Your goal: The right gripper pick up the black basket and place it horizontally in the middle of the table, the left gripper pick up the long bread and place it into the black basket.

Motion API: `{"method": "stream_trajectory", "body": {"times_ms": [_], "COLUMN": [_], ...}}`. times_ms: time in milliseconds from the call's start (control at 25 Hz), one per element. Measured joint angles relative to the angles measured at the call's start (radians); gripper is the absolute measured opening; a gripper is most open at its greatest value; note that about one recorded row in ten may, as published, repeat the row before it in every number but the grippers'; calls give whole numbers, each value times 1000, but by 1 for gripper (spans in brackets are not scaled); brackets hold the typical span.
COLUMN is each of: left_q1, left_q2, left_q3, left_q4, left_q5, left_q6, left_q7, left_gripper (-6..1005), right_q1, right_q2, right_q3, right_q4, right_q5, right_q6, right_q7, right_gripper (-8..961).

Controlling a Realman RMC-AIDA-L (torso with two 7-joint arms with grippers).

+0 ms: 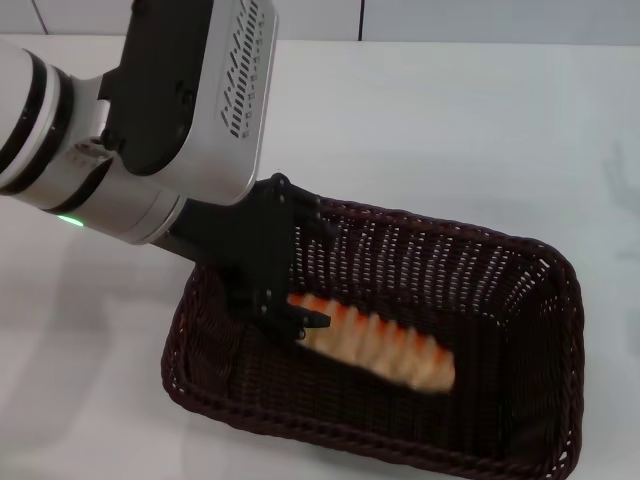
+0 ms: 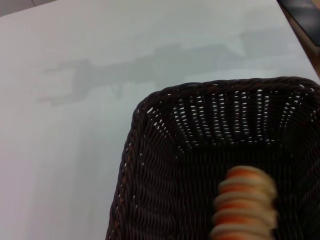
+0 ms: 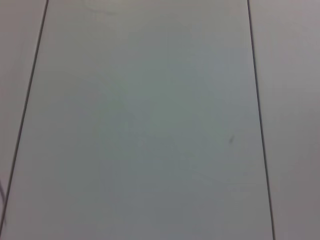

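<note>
One arm is in view: the left hand [image 1: 285, 300] reaches down from the far left into the left end of the black basket [image 1: 520, 300], its fingers at the long bread's [image 1: 385, 350] left end; whether they grip it cannot be told. One loaf lies in one basket on the white desk [image 1: 450, 130].

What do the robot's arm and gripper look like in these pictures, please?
Only the left arm shows, in the head view. It is silver-grey with black joint bands, a black housing and a silver cover panel with rows of slanted vent slots. A small green light glows on the rounded wrist section. The left gripper is matt black and angular, with jointed fingers. The right arm and its gripper are out of view.
</note>
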Motion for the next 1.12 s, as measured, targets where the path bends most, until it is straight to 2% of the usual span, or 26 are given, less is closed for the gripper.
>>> {"method": "stream_trajectory", "body": {"times_ms": [160, 280, 400, 560, 600, 640, 720, 760, 800, 880, 920, 960, 1000, 1080, 1120], "left_q1": [21, 45, 80, 134, 156, 156, 178, 178, 184, 192, 194, 194, 191, 179, 155], "left_q2": [1, 2, 3, 4, 3, 3, 3, 3, 3, 3, 5, 5, 7, 8, 9], "left_q3": [-11, -44, -86, -119, -126, -126, -128, -128, -126, -122, -115, -115, -110, -107, -115], "left_q4": [-10, -12, 2, 52, 93, 93, 168, 168, 201, 272, 351, 351, 406, 462, 530], "left_q5": [4, 0, -9, -24, -31, -31, -44, -44, -50, -74, -116, -116, -148, -178, -205], "left_q6": [25, 94, 234, 521, 676, 676, 918, 918, 1003, 1197, 1394, 1394, 1506, 1608, 1695], "left_q7": [-2, 4, 12, 21, 22, 22, 23, 23, 26, 30, 34, 34, 35, 34, 21], "left_gripper": [706, 826, 834, 834, 834, 834, 834, 834, 834, 834, 834, 834, 834, 834, 834], "right_q1": [7, 9, 12, 19, 27, 27, 46, 46, 56, 62, 73, 73, 83, 87, 98], "right_q2": [0, 0, 0, 0, 0, 0, 0, 0, 0, 0, 0, 0, 0, 0, 1], "right_q3": [-3, -5, -6, -4, -1, -1, 0, 0, 2, 4, 11, 11, 19, 23, 32], "right_q4": [1, 2, 2, 5, 12, 12, 29, 29, 37, 42, 51, 51, 61, 67, 78], "right_q5": [0, 0, 0, -1, -1, -1, 2, 2, 4, 4, 5, 5, 5, 5, 5], "right_q6": [0, 0, 0, 0, 0, 0, 1, 1, 3, 4, 8, 8, 11, 12, 12], "right_q7": [0, 0, 1, 2, 2, 2, 3, 3, 3, 4, 4, 4, 5, 6, 12], "right_gripper": [761, 761, 761, 760, 760, 760, 760, 760, 760, 760, 760, 760, 760, 760, 760]}}
